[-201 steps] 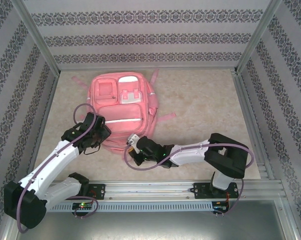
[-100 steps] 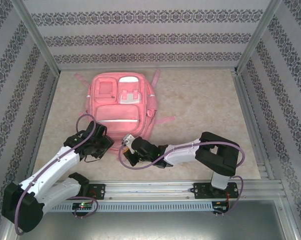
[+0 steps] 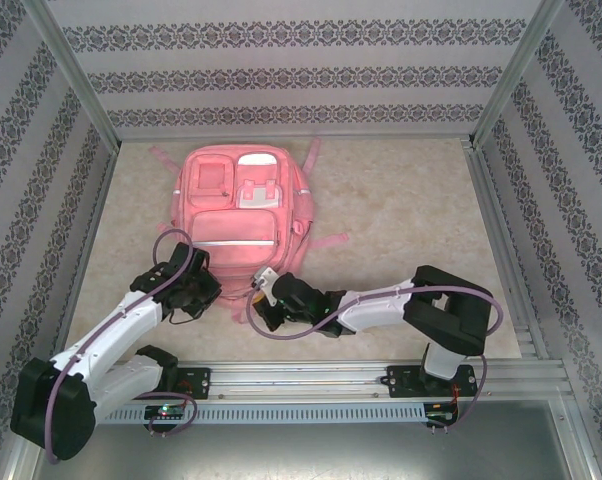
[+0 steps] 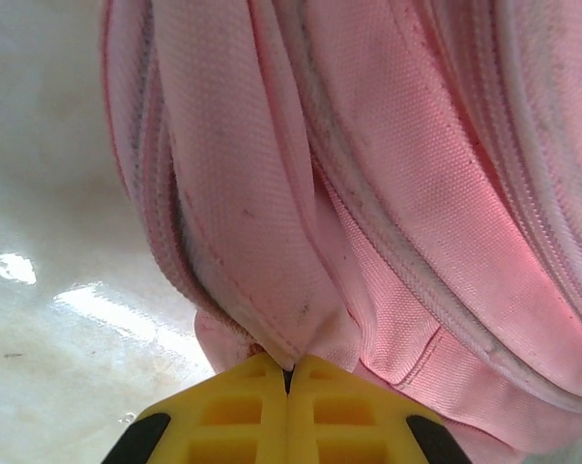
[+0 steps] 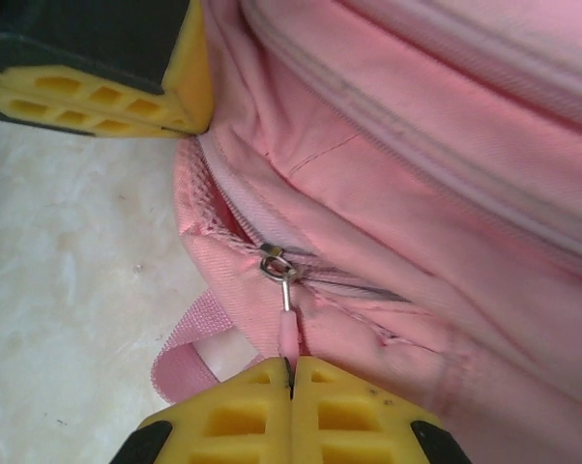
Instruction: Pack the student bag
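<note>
The student bag, a large pink fabric backpack with zipped front pockets and a pale reflective strip, lies flat on the far left-centre part of the counter. None of its inside shows, so what it holds cannot be told. The counter is a pale beige marbled surface, fenced by aluminium rails and by walls papered in grey patterned stripes.

From above, both grippers meet the bag's near edge. The left gripper is at its near left corner and the right gripper just beside it, toward the middle.

The wrist views add the grips. The left gripper's jaws are closed tight on a fold of pink fabric. The right gripper's jaws pinch a small pink pull tab hanging from a metal zip slider. A pink webbing loop lies on the counter beside it.
</note>
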